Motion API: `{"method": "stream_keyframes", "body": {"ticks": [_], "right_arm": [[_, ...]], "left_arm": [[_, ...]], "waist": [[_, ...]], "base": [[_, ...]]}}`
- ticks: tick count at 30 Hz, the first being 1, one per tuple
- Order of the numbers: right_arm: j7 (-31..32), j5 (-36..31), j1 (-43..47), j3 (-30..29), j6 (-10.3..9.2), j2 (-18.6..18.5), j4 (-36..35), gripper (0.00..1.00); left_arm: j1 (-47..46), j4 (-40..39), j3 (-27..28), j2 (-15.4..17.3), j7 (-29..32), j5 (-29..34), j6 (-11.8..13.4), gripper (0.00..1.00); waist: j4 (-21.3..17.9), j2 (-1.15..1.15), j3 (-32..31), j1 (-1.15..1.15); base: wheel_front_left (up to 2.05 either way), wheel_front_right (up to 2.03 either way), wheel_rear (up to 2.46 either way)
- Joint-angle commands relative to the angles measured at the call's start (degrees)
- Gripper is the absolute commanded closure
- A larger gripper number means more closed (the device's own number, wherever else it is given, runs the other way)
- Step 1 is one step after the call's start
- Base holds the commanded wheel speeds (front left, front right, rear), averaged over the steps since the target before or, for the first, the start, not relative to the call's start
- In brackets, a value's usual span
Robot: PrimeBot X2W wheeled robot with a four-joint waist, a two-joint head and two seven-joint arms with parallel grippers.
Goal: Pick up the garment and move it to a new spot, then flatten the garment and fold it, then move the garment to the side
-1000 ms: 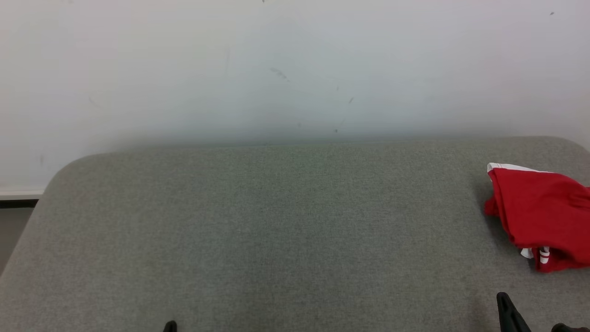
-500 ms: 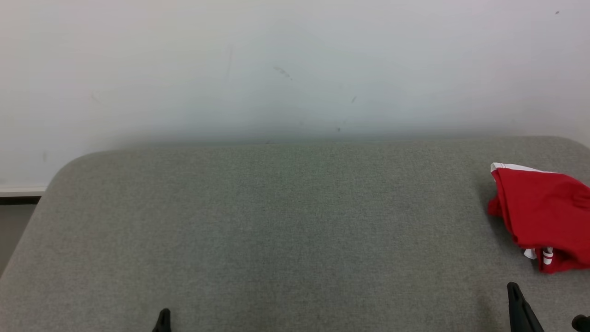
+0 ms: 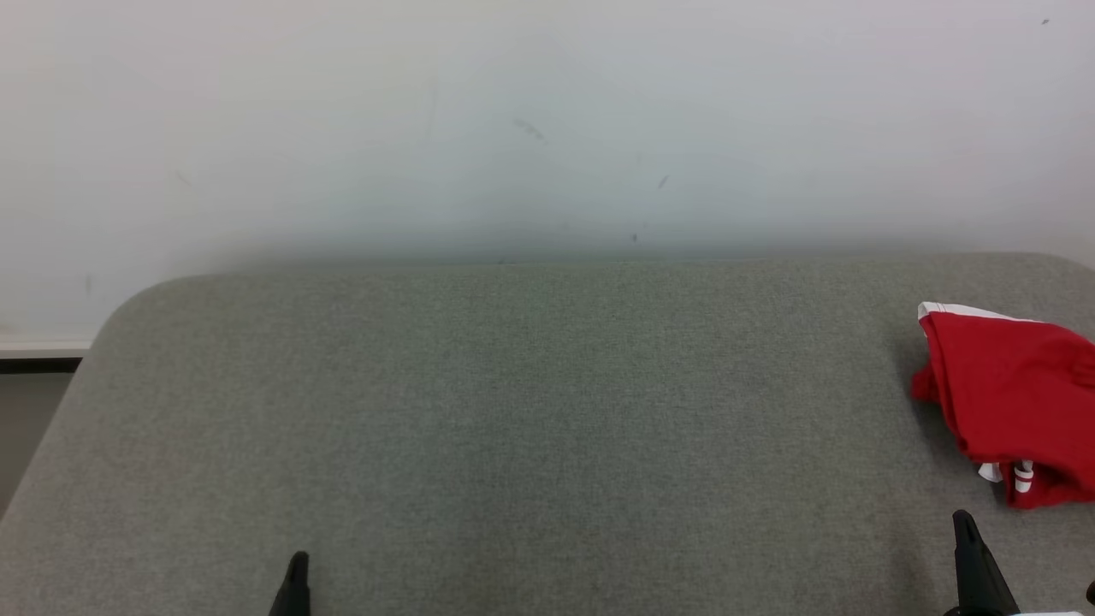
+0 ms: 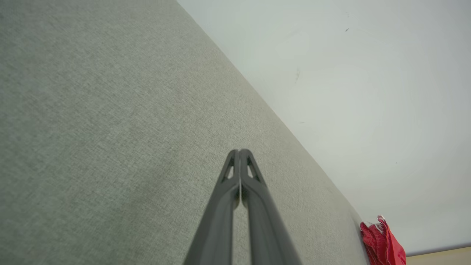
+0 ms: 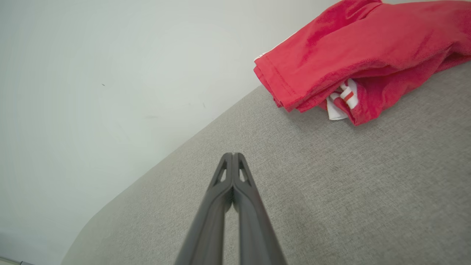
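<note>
The garment (image 3: 1014, 398) is a crumpled red piece with white trim, lying at the right edge of the grey felt table (image 3: 530, 411). It also appears in the right wrist view as the garment (image 5: 364, 59) at the upper right, and small in the left wrist view as the garment (image 4: 382, 244). My right gripper (image 3: 967, 526) pokes up at the lower right, just below the garment and apart from it, fingers pressed together, as the right gripper (image 5: 232, 155) shows. My left gripper (image 3: 297, 560) rises at the lower left, shut and empty, as the left gripper (image 4: 240, 151) shows.
A pale wall (image 3: 547, 120) stands directly behind the table's far edge. The table's rounded far left corner (image 3: 141, 299) gives onto a strip of floor and baseboard (image 3: 34, 364) at the left.
Both grippers have risen a little further into the head view from the bottom edge. The whole picture has shifted slightly right, so the camera moved. The garment lies as before.
</note>
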Motion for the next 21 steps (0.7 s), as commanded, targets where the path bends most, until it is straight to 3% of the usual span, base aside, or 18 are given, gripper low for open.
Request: {"method": "stream_keyframes", "body": {"ticks": [1, 21], "right_arm": [[0.3, 1.8, -1.3, -0.6, 0.0, 0.0, -0.8, 1.0], [3.8, 15.0, -2.7, -2.2, 0.0, 0.5, -1.6, 1.0]], "left_arm": [[-1.3, -0.6, 0.5, 0.3, 0.5, -2.2, -0.3, 1.0], [-3.8, -0.4, 2.2, 0.4, 4.0, -15.2, -1.4, 1.0]], "waist": [[0.0, 0.0, 0.0, 0.0], [0.7, 0.0, 0.4, 0.0]], "base": [[0.0, 0.0, 0.0], [0.0, 0.0, 0.0]]}}
